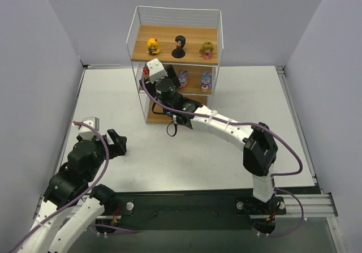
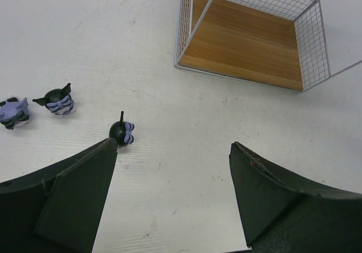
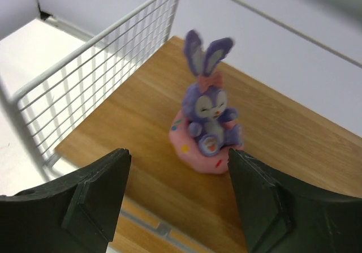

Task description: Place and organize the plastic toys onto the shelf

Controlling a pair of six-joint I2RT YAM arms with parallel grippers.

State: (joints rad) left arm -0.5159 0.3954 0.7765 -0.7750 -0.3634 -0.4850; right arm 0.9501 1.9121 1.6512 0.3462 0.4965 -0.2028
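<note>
Your right hand point(image 3: 178, 155) is partly open inside the shelf point(image 1: 136, 38), at the left end of the middle board in the top view. The right wrist view shows a purple bunny point(image 3: 208, 120) on a pink base standing upright on the wood between the fingers. It is closest to the finger at lower right, but you cannot tell whether they touch. In the top view, a second bunny point(image 1: 182, 78) stands further right on that board. The top board carries a yellow doll point(image 1: 153, 46), a black doll point(image 1: 179, 46) and an olive-pink doll point(image 1: 206, 50) in a row.

Your left hand point(image 2: 172, 145) is also open, raised over the white worktop point(image 1: 254, 94) at the lower left of the top view. One dark figurine point(image 2: 123, 133) lies just beside the fingertip on the left of the frame. Another dark figurine point(image 2: 56, 101) and a paler purple figurine point(image 2: 10, 111) lie near the left edge.
</note>
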